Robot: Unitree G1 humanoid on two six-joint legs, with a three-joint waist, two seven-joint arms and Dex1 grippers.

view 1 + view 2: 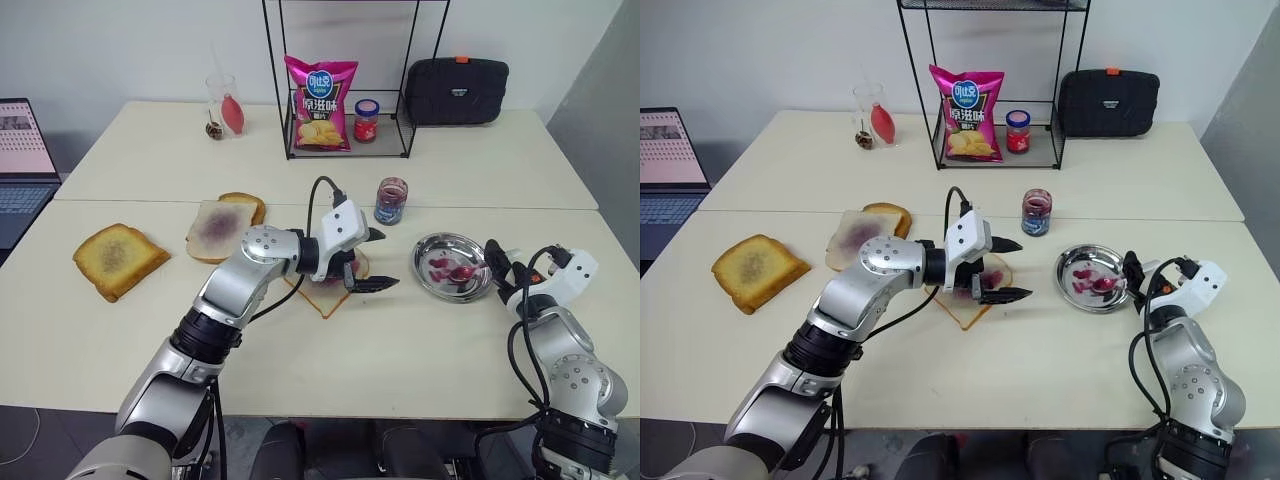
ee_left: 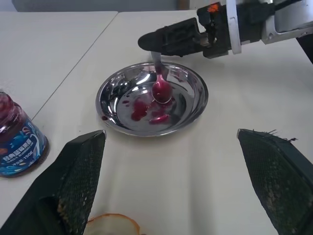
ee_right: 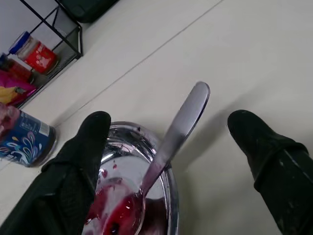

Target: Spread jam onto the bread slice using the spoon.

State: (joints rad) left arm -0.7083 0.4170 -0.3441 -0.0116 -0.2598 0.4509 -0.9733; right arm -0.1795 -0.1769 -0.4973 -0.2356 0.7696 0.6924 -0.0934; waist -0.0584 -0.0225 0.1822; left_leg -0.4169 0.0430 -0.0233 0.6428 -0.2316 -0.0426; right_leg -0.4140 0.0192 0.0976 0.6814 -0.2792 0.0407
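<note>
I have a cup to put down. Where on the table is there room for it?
The front of the table, below the bread slice and the steel dish, is bare. So is the stretch between the glass and the smeared slice. It is crowded around the left gripper and jam jar.

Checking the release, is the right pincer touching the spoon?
Apart. The right wrist view shows the spoon leaning on the steel dish rim, with clear gaps to both fingers of the open right pincer.
</note>
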